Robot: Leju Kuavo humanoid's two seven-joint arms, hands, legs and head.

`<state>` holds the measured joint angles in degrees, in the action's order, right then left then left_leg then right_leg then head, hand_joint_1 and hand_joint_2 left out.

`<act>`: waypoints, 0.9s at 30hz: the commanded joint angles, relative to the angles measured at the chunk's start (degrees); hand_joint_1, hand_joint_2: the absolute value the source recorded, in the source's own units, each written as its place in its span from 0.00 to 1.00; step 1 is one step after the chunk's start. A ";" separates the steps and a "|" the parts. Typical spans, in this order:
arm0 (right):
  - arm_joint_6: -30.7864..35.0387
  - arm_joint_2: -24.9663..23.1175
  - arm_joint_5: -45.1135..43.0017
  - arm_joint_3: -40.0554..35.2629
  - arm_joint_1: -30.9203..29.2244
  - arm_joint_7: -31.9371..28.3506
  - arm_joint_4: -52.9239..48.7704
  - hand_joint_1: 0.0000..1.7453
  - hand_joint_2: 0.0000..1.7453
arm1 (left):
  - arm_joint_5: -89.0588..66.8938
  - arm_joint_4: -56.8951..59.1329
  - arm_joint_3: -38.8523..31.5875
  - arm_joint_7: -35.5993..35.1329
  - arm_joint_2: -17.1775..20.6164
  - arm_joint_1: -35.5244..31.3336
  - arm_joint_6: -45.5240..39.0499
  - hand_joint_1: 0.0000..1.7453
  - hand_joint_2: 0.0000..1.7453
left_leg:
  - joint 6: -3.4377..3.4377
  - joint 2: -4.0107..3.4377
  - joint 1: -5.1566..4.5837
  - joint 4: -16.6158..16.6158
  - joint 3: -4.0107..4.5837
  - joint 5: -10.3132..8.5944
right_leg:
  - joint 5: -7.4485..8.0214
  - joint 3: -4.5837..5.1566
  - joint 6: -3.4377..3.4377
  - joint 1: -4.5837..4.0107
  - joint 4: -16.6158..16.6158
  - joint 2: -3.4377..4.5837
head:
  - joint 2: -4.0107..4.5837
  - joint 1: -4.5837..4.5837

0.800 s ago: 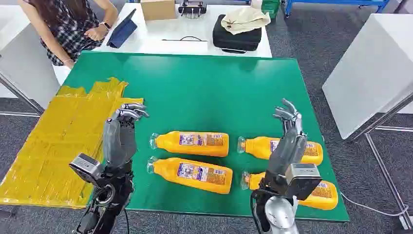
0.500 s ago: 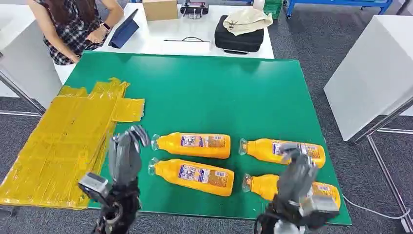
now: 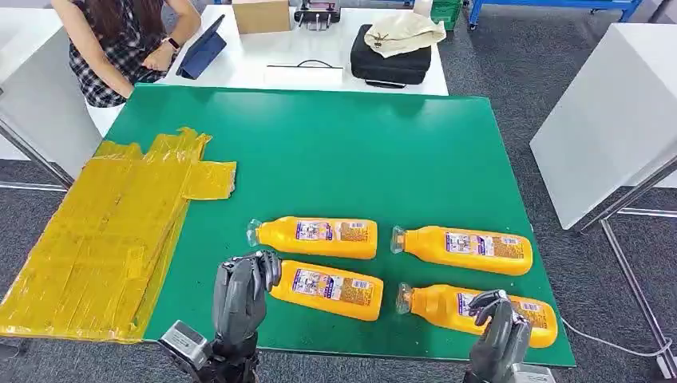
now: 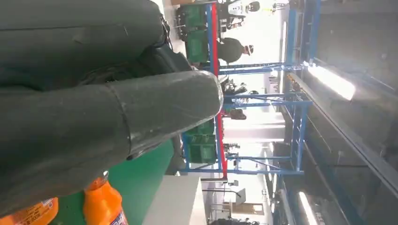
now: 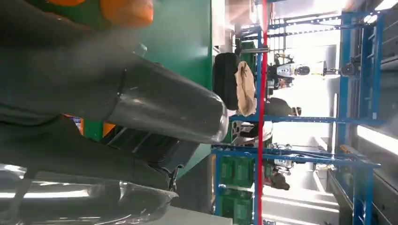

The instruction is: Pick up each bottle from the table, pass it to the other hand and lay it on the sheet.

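Four orange bottles (image 3: 322,289) lay flat on the green table (image 3: 335,152), long axes running side to side, caps toward the left hand (image 3: 243,294). That hand hovered with fingers curled, holding nothing, at the cap end of the near-left bottle. The right hand (image 3: 499,331), also curled and empty, hung over the near-right bottle (image 3: 443,306). Beyond the left hand's outer side lay the yellow sheet (image 3: 104,239). Grey carpet (image 3: 511,64) surrounded the table.

Bottle labels: each of the four orange bottles (image 3: 319,238) (image 3: 329,289) (image 3: 467,249) (image 3: 479,313) on the green table (image 3: 335,152) carries a printed label, but its print is too small to read.
Other text: none can be read anywhere else.
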<state>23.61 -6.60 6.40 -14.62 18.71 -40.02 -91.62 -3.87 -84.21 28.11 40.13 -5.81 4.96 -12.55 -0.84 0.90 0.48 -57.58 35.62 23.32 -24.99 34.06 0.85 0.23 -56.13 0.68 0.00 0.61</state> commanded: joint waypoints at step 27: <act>-10.41 0.33 53.62 22.05 21.45 15.60 -24.35 0.00 1.00 | -1.26 6.50 -26.62 -0.13 -2.53 8.55 10.28 0.00 0.00 | -0.01 -0.07 -0.05 0.02 -0.31 0.22 | -0.20 -0.31 0.03 0.02 0.04 -0.03 | 0.00 -0.02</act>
<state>10.21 -9.40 44.38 -1.71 35.23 -29.79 -110.23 -6.47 -77.20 7.62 40.04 -8.81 10.07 -1.58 -0.85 0.90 0.47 -57.56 35.61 23.36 -25.04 34.06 0.87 0.24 -56.12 0.68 0.00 0.59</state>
